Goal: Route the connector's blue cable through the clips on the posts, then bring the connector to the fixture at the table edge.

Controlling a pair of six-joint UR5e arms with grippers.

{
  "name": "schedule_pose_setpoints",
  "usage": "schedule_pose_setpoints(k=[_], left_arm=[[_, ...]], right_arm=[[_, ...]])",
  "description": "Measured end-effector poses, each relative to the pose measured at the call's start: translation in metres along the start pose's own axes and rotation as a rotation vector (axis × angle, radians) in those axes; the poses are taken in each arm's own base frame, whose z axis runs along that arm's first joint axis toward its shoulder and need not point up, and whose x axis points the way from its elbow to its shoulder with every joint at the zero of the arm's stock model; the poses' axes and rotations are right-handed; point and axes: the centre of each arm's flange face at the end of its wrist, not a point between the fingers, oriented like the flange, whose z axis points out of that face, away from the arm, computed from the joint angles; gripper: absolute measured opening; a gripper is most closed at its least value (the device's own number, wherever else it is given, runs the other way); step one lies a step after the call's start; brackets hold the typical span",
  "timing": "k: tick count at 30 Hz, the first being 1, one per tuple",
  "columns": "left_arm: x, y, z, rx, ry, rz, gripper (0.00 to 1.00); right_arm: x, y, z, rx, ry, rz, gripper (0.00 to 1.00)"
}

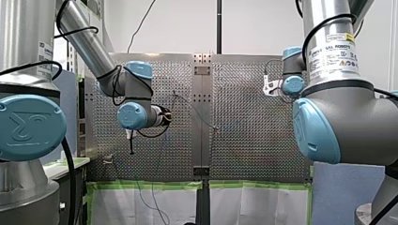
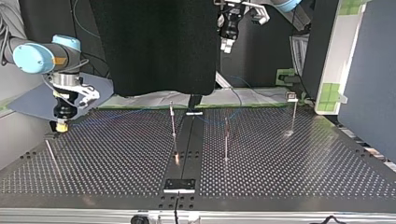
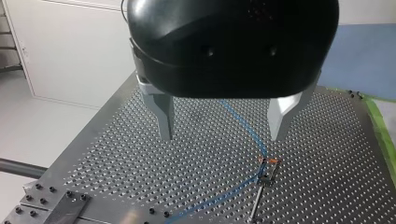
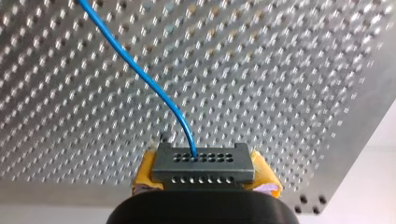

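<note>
One connector (image 4: 203, 163) between right end effector's (image 4: 205, 176) pads (image 4: 145, 171)

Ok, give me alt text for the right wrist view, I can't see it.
A dark grey connector with two rows of small holes sits clamped between my right arm's yellow-padded jaws. A blue cable leaves one of its upper holes and curves away over the perforated table.

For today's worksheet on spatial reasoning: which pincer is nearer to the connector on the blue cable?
Right. My right pincer grips the connector between its yellow pads; my left pincer hangs open above the table, away from it.
</note>
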Motion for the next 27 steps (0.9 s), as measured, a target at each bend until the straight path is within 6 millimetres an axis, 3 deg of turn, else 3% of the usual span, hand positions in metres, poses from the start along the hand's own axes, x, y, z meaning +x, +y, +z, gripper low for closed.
schedule_pose_setpoints(k=[10,17,27], left_arm=[[0.001,0.001,-0.002,-0.002,0.009,0.011,1.00],[0.001,0.001,-0.002,-0.001,0.012,0.019,1.00],[0.004,0.005,-0.005,-0.028,0.037,0.078,1.00]], right_arm=[[-0.016,0.019,0.002,-0.099,-0.005,0.002,0.02],[-0.046,0.043,0.013,-0.112,-0.031,0.021,0.02],[-0.045,0.086,0.026,-0.113,-0.020,0.048,0.02]])
